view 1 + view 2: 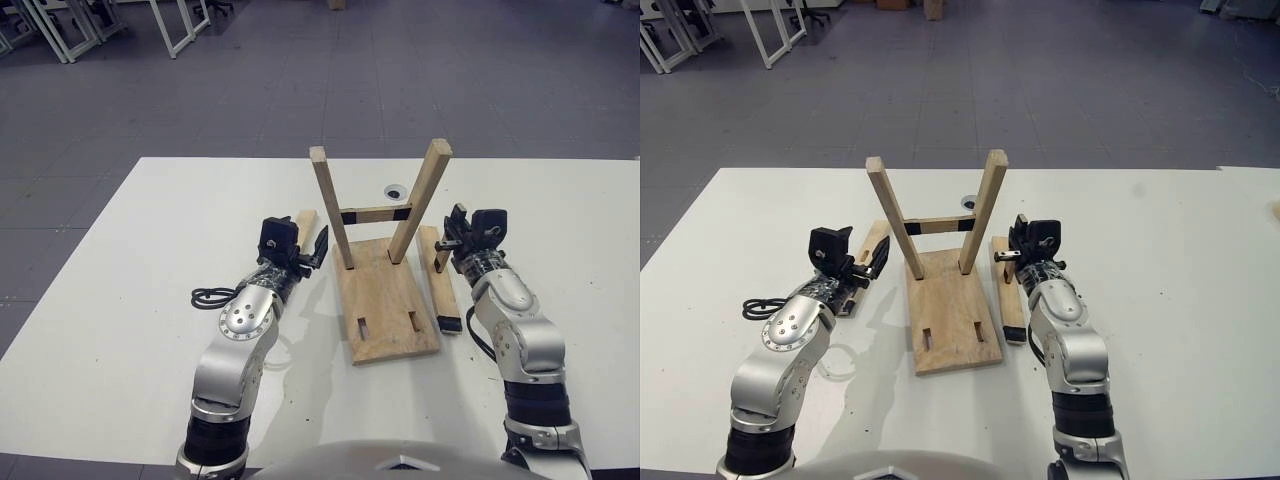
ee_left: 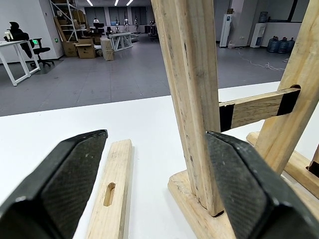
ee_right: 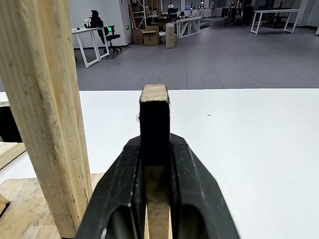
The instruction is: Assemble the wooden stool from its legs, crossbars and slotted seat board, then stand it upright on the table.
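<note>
Right end effector [image 3: 155,149] grips a crossbar [image 3: 154,107]; left end effector [image 2: 152,184] sits released beside a loose leg [image 2: 119,169]. Likely next: slot crossbar into the loose leg on the right.

Bright, even overhead light; ceiling strips [image 2: 117,2] glow far beyond the left gripper [image 2: 154,144]. White table [image 1: 150,250] around it evenly lit; shadows soft and faint.

You have one seat board [image 1: 385,300], and it shows two empty slots [image 1: 362,327]. You count four legs: two upright legs [image 1: 330,205] and two flat legs [image 1: 306,228]. You count two crossbars, the joined crossbar [image 1: 375,214] and the loose crossbar [image 3: 154,119]. You have two grippers, the left gripper [image 2: 154,137] and the right gripper [image 3: 155,149]. You also see two black cables [image 1: 210,296].
</note>
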Motion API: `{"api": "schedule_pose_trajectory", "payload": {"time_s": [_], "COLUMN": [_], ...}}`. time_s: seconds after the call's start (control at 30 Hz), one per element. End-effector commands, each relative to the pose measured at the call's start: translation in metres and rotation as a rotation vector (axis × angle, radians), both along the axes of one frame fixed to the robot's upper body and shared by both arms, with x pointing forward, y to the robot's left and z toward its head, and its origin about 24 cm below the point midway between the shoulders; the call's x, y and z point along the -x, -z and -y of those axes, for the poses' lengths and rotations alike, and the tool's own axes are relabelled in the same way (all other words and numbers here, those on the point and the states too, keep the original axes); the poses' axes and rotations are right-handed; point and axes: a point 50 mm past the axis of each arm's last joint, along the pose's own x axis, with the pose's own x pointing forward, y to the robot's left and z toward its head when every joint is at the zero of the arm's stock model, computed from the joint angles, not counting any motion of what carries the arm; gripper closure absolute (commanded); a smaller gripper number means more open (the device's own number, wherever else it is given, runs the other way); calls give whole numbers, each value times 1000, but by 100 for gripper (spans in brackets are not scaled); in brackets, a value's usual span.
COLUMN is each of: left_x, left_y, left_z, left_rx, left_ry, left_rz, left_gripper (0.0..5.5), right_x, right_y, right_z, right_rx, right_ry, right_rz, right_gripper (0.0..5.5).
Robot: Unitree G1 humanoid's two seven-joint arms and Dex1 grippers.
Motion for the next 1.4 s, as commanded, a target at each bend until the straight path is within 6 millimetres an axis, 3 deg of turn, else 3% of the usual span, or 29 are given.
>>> {"api": "schedule_pose_trajectory", "payload": {"time_s": [0.03,0.3,0.5,0.63,0.83,1.0,1.13,1.27,1.4], "left_x": [0,-1,0,1,-3,-4,-5,-5,-6], "left_y": [1,2,4,4,4,4,5,4,4], "left_z": [0,3,2,1,3,3,2,2,4], "left_rx": [-8,6,4,3,7,16,13,13,17], "left_ry": [-4,-9,-9,-12,-18,-26,-28,-34,-35], "left_rz": [-6,-9,-19,-21,-17,-14,-11,-7,-4], "left_gripper": [188,188,188,188,188,188,188,188,188], "right_x": [0,9,45,48,30,14,9,0,-11], "right_y": [10,47,83,89,64,39,29,3,-37], "right_z": [3,12,25,29,32,54,51,45,51], "right_rx": [30,51,39,36,38,93,87,63,90], "right_ry": [18,56,46,72,88,187,170,151,207], "right_rz": [-36,-70,-69,-75,52,163,180,232,310], "right_gripper": [510,510,510,510,510,510,419,346,346]}}
